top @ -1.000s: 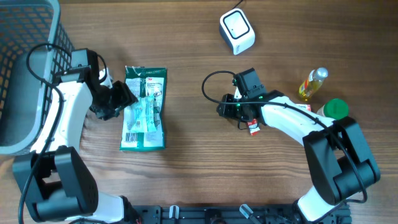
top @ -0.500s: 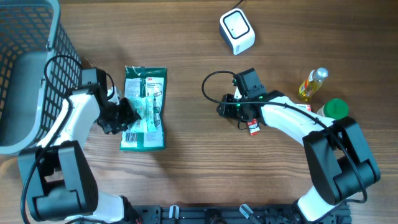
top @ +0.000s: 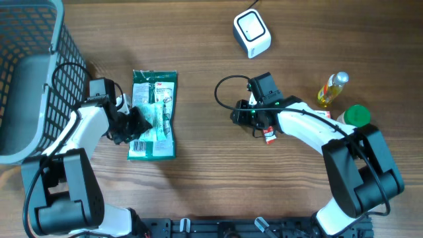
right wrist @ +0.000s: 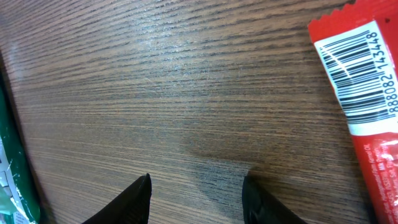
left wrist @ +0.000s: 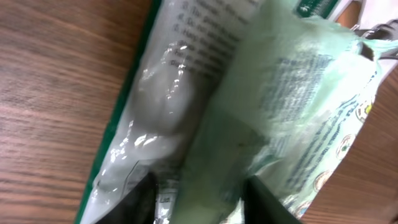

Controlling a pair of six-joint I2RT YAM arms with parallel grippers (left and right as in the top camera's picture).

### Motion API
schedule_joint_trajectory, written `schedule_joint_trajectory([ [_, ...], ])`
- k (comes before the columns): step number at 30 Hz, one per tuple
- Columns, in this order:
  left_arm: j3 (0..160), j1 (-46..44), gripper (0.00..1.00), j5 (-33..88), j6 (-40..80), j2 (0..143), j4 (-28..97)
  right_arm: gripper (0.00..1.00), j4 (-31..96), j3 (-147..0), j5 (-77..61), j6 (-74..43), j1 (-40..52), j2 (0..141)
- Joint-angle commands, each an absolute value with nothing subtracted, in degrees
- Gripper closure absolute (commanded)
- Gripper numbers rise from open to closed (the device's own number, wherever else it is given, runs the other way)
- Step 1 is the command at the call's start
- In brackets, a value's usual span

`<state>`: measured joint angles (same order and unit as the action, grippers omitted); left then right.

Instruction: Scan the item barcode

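Note:
A green and white packet lies flat on the wooden table, left of centre, with a barcode near its lower left corner. My left gripper is at the packet's left edge. In the left wrist view its fingers close from both sides on a small mint-green packet lying on top of the larger one. My right gripper hangs open over bare wood in the middle of the table. A red wrapper with a printed barcode lies just to its right. The white scanner stands at the back.
A grey wire basket fills the far left. A yellow bottle and a green-capped item stand at the right. The red wrapper lies under my right arm.
My left gripper has slid right onto the packet's left edge and its jaws have narrowed around the small mint-green packet on top. The right arm has not moved.

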<state>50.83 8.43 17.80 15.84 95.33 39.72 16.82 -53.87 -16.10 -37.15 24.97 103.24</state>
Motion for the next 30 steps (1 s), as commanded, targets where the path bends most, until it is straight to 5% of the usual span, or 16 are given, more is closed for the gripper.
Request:
schedule_joint_trajectory([
  [1, 48.9, 8.8, 0.85, 16.5, 15.8, 95.9, 39.5, 0.52, 17.6, -52.9, -15.1, -36.0, 25.3, 104.9],
  [2, 48.9, 8.8, 0.96, 16.5, 15.8, 95.9, 39.4, 0.52, 17.6, -52.9, -15.1, -36.0, 25.3, 104.9],
  [11, 56.9, 11.0, 0.96, 19.3, 15.8, 94.5, 46.7, 0.53, 17.4, -52.9, -15.2, -36.0, 25.3, 104.9],
  [23, 62.2, 11.0, 0.96, 41.9, 11.0, 86.3, 52.6, 0.46, 24.5, -53.4, -34.1, -26.6, 19.8, 90.1],
  [30, 62.2, 6.7, 0.96, 43.2, 4.7, 86.1, 58.5, 0.19, 23.5, -53.4, -47.4, -28.5, 19.0, 84.1],
])
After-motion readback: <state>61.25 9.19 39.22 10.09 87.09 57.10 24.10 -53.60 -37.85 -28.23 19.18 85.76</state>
